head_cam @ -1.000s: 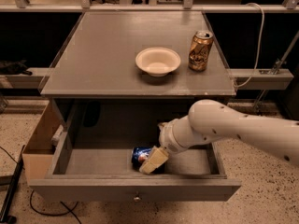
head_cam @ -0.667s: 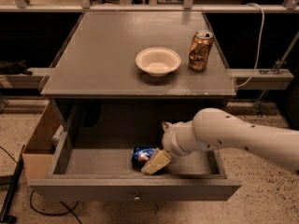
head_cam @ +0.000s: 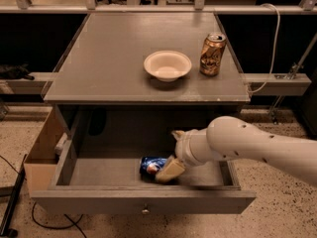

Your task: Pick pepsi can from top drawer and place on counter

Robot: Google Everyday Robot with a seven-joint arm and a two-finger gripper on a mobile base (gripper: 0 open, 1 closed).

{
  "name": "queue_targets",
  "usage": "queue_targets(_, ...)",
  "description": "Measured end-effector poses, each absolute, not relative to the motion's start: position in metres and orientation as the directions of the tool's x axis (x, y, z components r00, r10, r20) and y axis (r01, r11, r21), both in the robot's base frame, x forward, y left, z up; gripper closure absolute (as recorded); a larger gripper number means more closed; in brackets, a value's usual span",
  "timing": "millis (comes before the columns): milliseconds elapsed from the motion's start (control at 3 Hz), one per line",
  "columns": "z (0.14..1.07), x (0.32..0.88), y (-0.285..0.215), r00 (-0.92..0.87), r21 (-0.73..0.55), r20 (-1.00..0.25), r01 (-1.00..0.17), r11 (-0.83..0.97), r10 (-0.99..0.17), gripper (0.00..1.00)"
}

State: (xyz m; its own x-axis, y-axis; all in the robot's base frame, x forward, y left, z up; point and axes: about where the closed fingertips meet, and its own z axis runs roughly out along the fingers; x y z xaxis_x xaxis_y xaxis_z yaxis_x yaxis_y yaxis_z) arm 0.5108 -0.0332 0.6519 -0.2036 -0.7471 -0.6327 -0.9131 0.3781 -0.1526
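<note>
The pepsi can [head_cam: 150, 165] lies on its side on the floor of the open top drawer [head_cam: 143, 200], near the front middle. My gripper [head_cam: 170, 170] reaches down into the drawer from the right on a white arm and is right against the can's right end, partly covering it. It does not have hold of the can. The counter [head_cam: 119, 58] is the grey top above the drawer.
A white bowl [head_cam: 167, 65] and a gold-brown can [head_cam: 212, 54] stand on the counter's right half. A cardboard box [head_cam: 42, 150] sits against the drawer's left side. A white cable [head_cam: 270, 38] hangs at the right. The floor is speckled.
The arm has shifted slightly right, with the gripper staying at the can's right end. The can has not moved.
</note>
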Motion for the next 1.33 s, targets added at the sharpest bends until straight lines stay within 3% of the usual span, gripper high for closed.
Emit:
queue_targets(1000,0.638,0.536,-0.064,-0.220,-0.155,-0.593,-0.913,0.378,-0.775,0.82)
queue_targets(1333,0.638,0.536,-0.064,-0.220,-0.154,-0.593,-0.913,0.378,-0.775,0.71)
